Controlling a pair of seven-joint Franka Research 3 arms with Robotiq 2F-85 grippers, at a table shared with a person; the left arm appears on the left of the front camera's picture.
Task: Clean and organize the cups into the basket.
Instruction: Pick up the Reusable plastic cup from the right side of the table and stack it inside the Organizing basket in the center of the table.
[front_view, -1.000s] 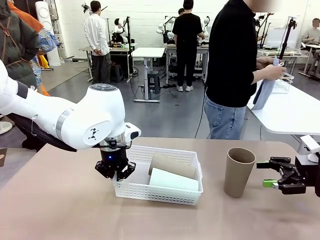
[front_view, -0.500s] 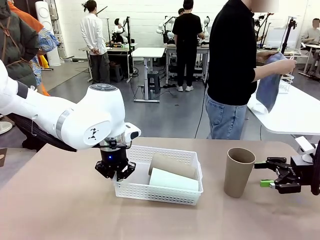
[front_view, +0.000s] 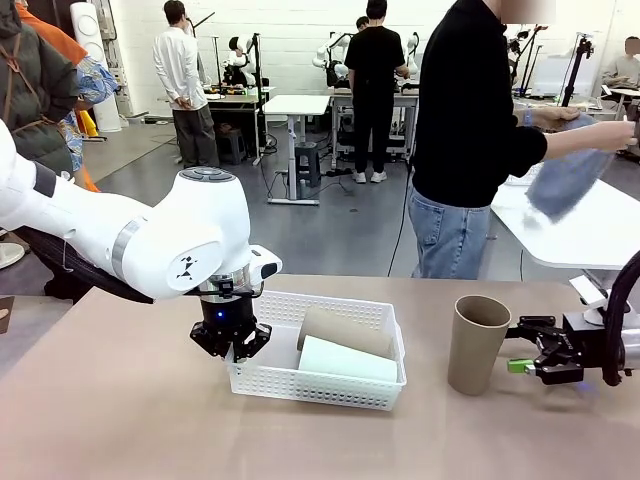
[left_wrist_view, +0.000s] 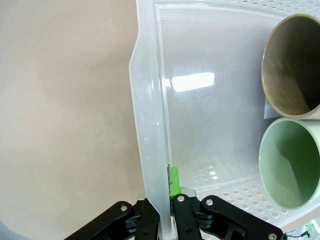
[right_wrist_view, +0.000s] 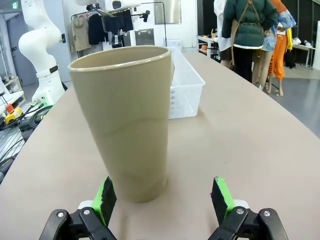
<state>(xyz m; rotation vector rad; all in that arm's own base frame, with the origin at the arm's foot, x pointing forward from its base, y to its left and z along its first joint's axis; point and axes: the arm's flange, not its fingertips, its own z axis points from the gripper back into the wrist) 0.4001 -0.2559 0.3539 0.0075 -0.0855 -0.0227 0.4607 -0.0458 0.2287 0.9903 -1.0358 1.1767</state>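
We have the left gripper (left_wrist_view: 165, 197) clamped on the basket (front_view: 330, 385)'s left end wall. The tan cup (front_view: 476, 345) stands upright, right of the basket. The right gripper (front_view: 522, 346) is spread wide, just short of it. We judge the cup light, rigid and matte: pinch mid-body, gently.

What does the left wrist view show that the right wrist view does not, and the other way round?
Left wrist view: the left gripper clamped on the side wall of the basket, and the open mouths of a tan cup and a green cup lying side by side inside it.
Right wrist view: the right gripper open, with a standing cup upright on the table just ahead of its spread pads, apart from them.
Both: the basket and the table top.
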